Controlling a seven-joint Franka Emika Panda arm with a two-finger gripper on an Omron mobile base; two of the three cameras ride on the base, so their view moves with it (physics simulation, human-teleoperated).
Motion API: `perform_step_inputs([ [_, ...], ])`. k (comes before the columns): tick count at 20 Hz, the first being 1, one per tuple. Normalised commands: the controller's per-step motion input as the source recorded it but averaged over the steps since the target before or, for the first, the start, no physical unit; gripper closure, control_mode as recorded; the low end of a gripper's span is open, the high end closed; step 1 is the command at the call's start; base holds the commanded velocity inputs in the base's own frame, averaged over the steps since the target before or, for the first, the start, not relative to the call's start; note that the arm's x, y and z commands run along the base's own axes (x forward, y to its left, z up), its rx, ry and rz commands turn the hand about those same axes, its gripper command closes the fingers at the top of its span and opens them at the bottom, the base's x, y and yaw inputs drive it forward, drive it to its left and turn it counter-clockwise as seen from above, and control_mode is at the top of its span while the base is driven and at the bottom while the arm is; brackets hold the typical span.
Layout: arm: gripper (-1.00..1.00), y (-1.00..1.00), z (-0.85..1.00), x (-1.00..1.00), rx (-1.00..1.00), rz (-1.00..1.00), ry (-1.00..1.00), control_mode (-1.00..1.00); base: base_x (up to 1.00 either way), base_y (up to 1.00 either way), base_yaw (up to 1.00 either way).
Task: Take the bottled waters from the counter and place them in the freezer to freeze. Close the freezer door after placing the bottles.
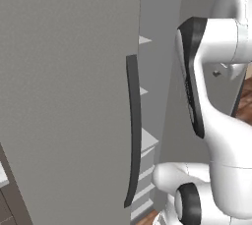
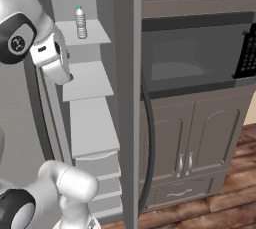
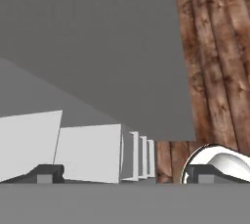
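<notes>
One bottle (image 2: 80, 22) stands upright on the top white shelf (image 2: 95, 35) inside the open freezer (image 1: 69, 96). The arm (image 1: 216, 101) is folded close beside the door's edge, wrist turned downward. The gripper (image 3: 124, 174) hangs empty, fingers (image 3: 46, 173) wide apart, over shelves and wood floor (image 3: 215, 47).

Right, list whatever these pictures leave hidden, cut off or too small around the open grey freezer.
- Small plastic bottle with a teal cap on the top white shelf, right base view: too small to read its label.
- Lower shelves, right base view: partly covered by the white arm.
- Freezer interior, left base view: blocked by the plain grey door.
</notes>
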Motion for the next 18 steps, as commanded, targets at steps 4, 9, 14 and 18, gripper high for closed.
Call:
perform_step_inputs([
  [4, -1.00, -0.07, -0.65, -0.35, -0.08, 0.05, 0.03, -1.00, 0.00, 0.00, 0.00],
  [9, -1.00, -0.02, -0.15, -0.02, -0.08, 0.00, -0.05, -1.00, 0.00, 0.00, 0.00],
  [14, -1.00, 0.14, -0.60, -0.50, -0.01, 0.13, 0.00, 1.00, -0.20, 0.08, 0.05],
  [18, -1.00, 0.00, 0.00, 0.00, 0.00, 0.00, 0.00, 1.00, -1.00, 0.57, 0.34],
])
